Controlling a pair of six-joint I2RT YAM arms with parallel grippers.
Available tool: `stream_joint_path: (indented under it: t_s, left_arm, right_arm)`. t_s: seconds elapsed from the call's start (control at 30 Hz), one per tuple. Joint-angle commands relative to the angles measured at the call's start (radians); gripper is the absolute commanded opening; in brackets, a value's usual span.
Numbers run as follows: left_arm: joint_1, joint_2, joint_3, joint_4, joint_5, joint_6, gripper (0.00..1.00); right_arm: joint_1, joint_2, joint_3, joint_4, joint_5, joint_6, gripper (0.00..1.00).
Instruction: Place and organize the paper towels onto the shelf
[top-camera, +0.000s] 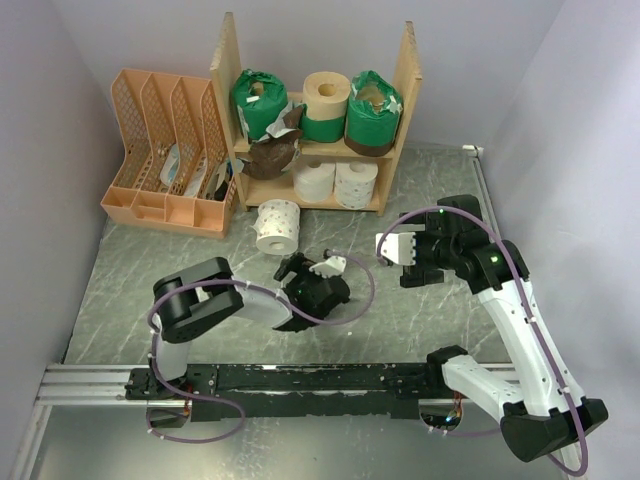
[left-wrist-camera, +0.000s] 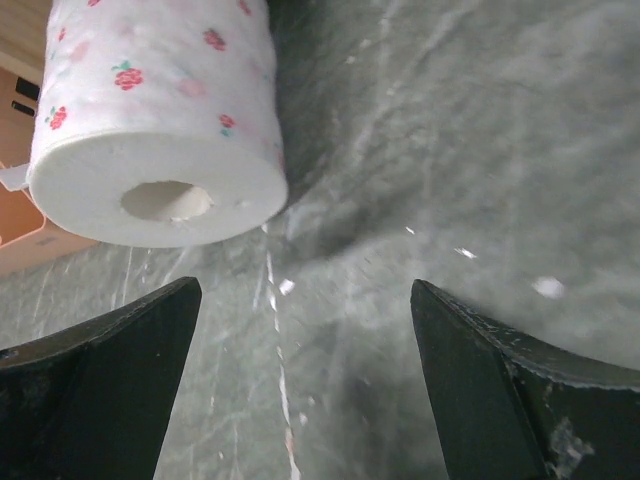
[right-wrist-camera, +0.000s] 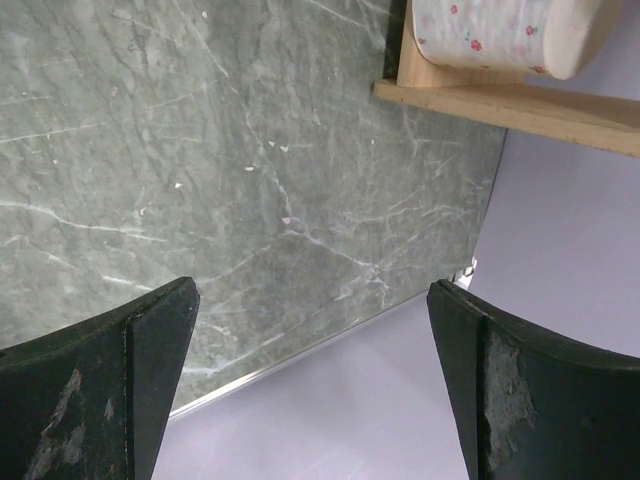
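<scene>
My overhead view is bright and even, with only soft shadows on the grey-green marbled tabletop (top-camera: 130, 270). My left wrist view is soft; the white flower-printed paper roll (left-wrist-camera: 160, 120) looks blurred and throws a dim shadow rightwards. My right wrist view is sharper, though its dark fingers (right-wrist-camera: 90, 390) blur.

You have 1 white roll (top-camera: 277, 226) on the table (top-camera: 150, 260), just in front of the shelf (top-camera: 228, 90) and near your left gripper (top-camera: 312, 263). The lower board holds 2 white rolls (top-camera: 315, 180) side by side. The top board carries a cream roll (top-camera: 325, 92) between 2 green-wrapped rolls (top-camera: 256, 102). Your right gripper (top-camera: 392, 246) hangs off the shelf's right front corner.
</scene>
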Motion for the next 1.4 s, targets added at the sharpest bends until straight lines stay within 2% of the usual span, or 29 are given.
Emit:
stream_joint_path:
  t_s: [0.0, 0.4, 0.73, 1.1, 1.37]
  left_arm:
    - [0.072, -0.004, -0.023, 0.159, 0.041, 0.067, 0.98]
    - [0.131, 0.113, 0.038, 0.23, 0.082, 0.109, 0.98]
    - [0.192, 0.124, 0.034, 0.232, 0.102, 0.097, 1.0]
    - [0.202, 0.112, 0.025, 0.198, 0.142, 0.05, 0.86]
    - [0.202, 0.108, 0.021, 0.227, 0.134, 0.073, 0.76]
  right_arm:
    - [0.0, 0.001, 0.029, -0.007, 0.008, 0.023, 1.0]
    - [0.0, 0.012, 0.043, 0.0, 0.008, 0.035, 1.0]
    - [-0.001, 0.008, 0.034, 0.017, 0.018, 0.036, 1.0]
    - [0.0, 0.003, 0.025, 0.042, 0.012, 0.042, 1.0]
    - [0.0, -0.013, 0.01, 0.055, 0.016, 0.04, 1.0]
